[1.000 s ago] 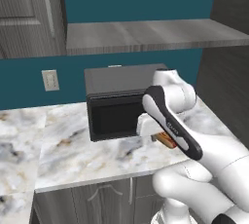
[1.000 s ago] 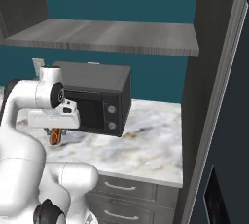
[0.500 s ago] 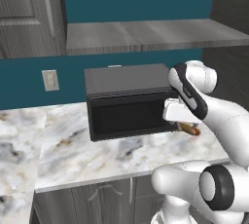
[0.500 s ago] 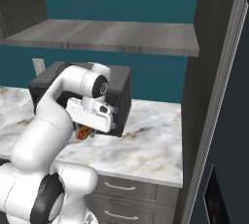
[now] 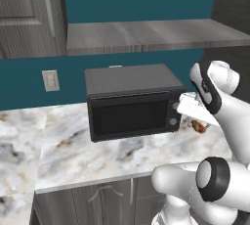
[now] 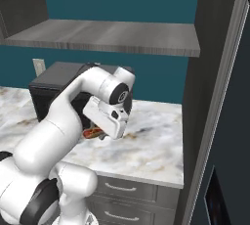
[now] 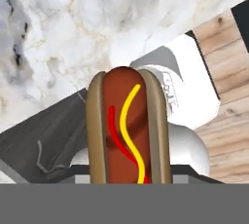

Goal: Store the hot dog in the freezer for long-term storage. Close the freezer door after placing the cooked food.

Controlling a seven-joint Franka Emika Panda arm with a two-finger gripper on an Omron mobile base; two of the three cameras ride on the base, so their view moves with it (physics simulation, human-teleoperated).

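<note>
Sitting apparently between the jaws: hot dog [image 7: 128, 129].

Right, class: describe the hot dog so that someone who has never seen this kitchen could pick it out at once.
Find the black microwave on the marble counter. Just to its right, the white arm's gripper holds the hot dog above the counter. It is a reddish sausage in a tan bun with wavy yellow and red sauce lines, the one small food item there.
</note>
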